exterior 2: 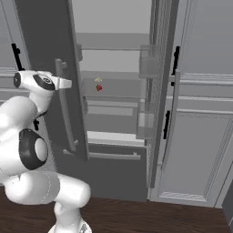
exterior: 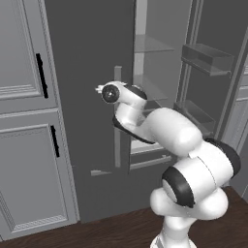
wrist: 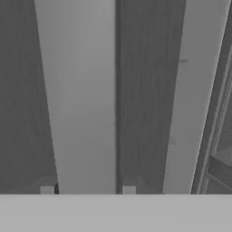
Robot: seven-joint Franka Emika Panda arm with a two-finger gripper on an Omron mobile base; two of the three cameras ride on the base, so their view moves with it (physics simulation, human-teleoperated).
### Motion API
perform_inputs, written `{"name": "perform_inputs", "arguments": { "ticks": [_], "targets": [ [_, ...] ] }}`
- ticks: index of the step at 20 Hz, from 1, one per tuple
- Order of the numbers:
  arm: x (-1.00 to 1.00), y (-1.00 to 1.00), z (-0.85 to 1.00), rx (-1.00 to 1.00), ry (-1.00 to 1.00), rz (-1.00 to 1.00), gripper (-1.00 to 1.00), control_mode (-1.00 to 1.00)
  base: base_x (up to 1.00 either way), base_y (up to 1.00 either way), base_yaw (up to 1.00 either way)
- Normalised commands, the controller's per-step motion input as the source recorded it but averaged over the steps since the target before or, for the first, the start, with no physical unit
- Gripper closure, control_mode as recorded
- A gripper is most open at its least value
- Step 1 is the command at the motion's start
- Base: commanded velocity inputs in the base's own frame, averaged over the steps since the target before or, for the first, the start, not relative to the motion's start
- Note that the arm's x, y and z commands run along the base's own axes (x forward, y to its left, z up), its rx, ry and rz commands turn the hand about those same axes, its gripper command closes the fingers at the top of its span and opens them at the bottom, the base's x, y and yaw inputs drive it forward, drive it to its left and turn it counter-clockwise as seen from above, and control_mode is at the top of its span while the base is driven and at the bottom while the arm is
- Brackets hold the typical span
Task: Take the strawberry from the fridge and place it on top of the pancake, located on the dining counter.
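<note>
The fridge [exterior 2: 113, 170] stands with both upper doors swung open. On a middle shelf inside lies the tiny red strawberry [exterior 2: 98, 88]. My gripper [exterior 2: 64, 83] is at the long bar handle [exterior 2: 67, 113] of the left door [exterior: 87, 48], well left of the berry. In the hand view the pale handle bar [wrist: 81, 99] is between my open fingertips [wrist: 47, 190], so the gripper [wrist: 88, 190] is not yet shut on it. The pancake and the dining counter are out of view.
A small pale yellowish item [exterior 2: 98, 79] sits just above the berry. The right door [exterior: 227, 97] is open, with clear bins [exterior: 208, 55] on its inner side. Light grey panelled cabinets [exterior: 19, 121] [exterior 2: 205, 113] flank the fridge. Below the shelves is the lower drawer [exterior 2: 113, 156].
</note>
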Motion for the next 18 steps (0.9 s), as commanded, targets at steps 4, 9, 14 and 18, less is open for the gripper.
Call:
{"name": "perform_inputs", "arguments": {
  "ticks": [4,9,14,18],
  "targets": [
    [-0.4,0.67,0.0,-0.01,0.01,-0.27,1.0,-1.0,0.0,0.0,0.0],
    [-0.26,0.84,0.0,0.0,0.02,-0.14,1.0,-1.0,0.0,0.0,0.0],
    [-0.19,0.93,-0.08,0.0,-0.11,0.0,1.0,-1.0,0.0,0.0,0.0],
    [-0.15,0.93,-0.07,-0.02,-0.14,0.0,1.0,-1.0,0.0,0.0,0.0]
  ]
}}
